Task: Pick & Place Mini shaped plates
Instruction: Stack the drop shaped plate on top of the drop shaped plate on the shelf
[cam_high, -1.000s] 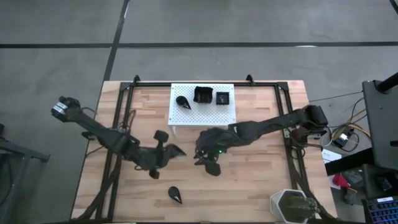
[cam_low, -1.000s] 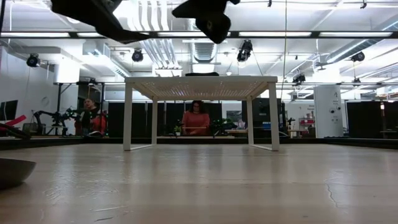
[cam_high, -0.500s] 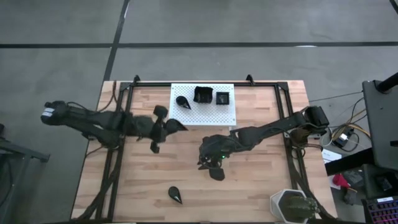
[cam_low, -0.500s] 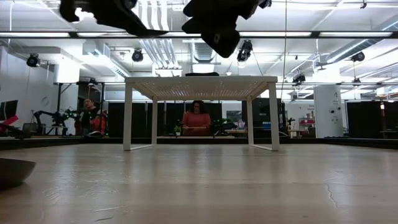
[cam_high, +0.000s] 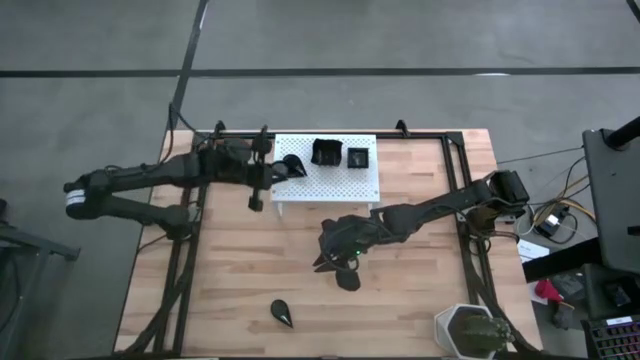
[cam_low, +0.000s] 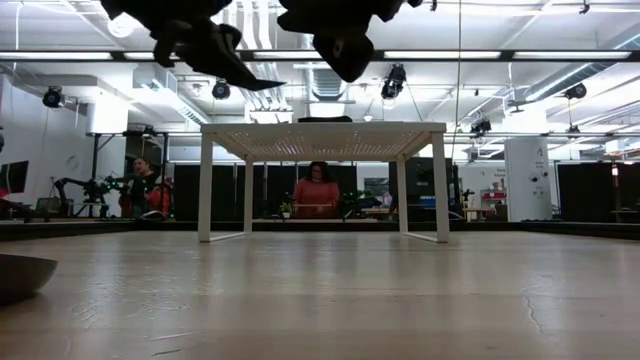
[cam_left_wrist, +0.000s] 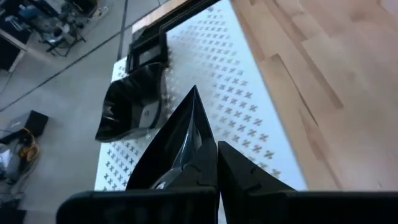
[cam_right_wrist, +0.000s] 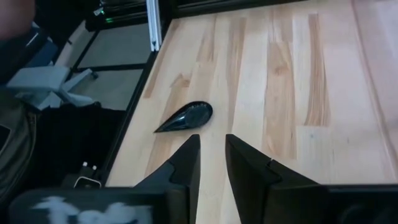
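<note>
**Over the white stand: left pincer carries a teardrop plate**

Above the near-left corner of the white perforated stand (cam_high: 327, 166), the left pincer (cam_high: 272, 176) hangs with its fingers clamped on a glossy black teardrop plate (cam_left_wrist: 177, 146). The left wrist view shows the plate's pointed tip jutting forward past the closed fingers (cam_left_wrist: 249, 177), over the stand's cross-punched top. From desk height, the same plate (cam_low: 243, 72) shows as a dark wedge held well clear of the stand.

Three more mini plates rest on the stand: a teardrop (cam_high: 294, 163) nearest the left pincer, a bigger raised-rim square (cam_high: 326, 153) in the middle, and a little square (cam_high: 357, 157) on the right. They sit in a row, apart from one another.

The right pincer (cam_high: 335, 262) is over the middle of the wooden desk (cam_high: 420, 300), in front of the stand. Its fingers (cam_right_wrist: 245, 168) stand a narrow gap apart, with nothing between them.

Another teardrop plate (cam_high: 283, 314) lies alone on the desk nearer the front edge, well apart from both pincers. The right wrist view shows it (cam_right_wrist: 185, 117) lying flat on the wood near the desk's edge.

A grey-green pot (cam_high: 470, 331) sits at the desk's front right corner.
</note>
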